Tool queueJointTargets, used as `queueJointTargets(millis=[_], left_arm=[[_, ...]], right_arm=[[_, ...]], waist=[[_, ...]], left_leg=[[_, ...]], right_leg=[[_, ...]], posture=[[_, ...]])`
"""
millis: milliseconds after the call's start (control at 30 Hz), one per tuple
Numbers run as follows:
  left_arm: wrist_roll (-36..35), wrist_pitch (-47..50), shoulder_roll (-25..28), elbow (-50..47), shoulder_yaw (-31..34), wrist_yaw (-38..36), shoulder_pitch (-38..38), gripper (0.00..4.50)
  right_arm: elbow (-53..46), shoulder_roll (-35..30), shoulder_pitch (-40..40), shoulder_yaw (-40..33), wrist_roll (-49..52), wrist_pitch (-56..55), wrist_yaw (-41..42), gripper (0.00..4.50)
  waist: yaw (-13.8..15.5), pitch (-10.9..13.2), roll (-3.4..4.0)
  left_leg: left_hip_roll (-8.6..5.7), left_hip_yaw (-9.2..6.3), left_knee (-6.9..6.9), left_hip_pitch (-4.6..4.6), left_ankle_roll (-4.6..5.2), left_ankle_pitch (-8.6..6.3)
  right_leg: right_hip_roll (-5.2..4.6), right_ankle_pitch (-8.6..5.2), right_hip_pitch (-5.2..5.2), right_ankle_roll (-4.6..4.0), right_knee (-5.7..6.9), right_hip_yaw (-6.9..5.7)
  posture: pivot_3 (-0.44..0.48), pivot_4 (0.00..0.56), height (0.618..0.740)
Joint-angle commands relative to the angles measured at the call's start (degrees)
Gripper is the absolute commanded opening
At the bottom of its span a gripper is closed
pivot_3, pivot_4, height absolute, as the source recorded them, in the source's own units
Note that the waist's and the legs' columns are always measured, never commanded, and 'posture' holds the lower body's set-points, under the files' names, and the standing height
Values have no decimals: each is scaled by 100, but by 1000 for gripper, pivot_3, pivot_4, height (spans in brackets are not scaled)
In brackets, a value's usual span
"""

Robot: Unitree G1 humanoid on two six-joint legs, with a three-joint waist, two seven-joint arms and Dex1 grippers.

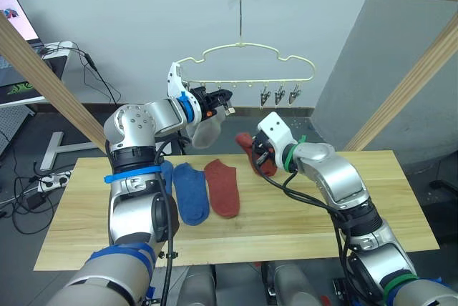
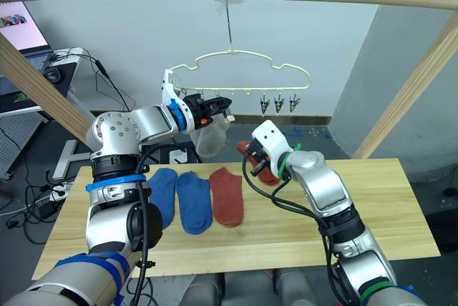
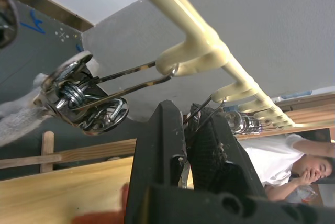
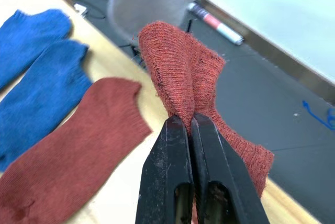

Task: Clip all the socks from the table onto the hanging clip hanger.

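My right claw (image 4: pixel 189 122) is closed tight on a rust-red sock (image 4: pixel 183 72), lifted above the worktop (image 1: pixel 300 220); my left claw (image 3: pixel 191 130) is pinched on a clip (image 3: pixel 201 116) of the clip hanger (image 1: pixel 247 59), beside a hanging grey sock (image 1: pixel 206 133). I judge the hanger could swing away and the clip miss the sock's thin edge. No containers; two blue socks (image 1: pixel 187 190) and one red sock (image 1: pixel 223 186) lie flat.

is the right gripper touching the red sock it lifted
Touching. The right wrist view shows the right gripper shut on the rust-red sock, fabric pinched between its fingers.
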Motion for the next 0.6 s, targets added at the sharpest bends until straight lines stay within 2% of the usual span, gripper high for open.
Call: queueJointTargets(millis=[33,600], left_arm=[[-24,-12,56,20,3,-1,-91,187],[-18,-93,-11,-80,-25,39,-18,187]], right_arm=[[-288,-27,-216,-190,148,64,-63,34],[423,79,-860,-142,279,-300,-85,34]], waist=[[-1,0,0],[-2,0,0]], left_leg=[[0,0,0,0,0,0],[0,0,0,0,0,0]], right_leg=[[0,0,0,0,0,0],[0,0,0,0,0,0]], posture=[[-46,201,740],[-27,186,740]])
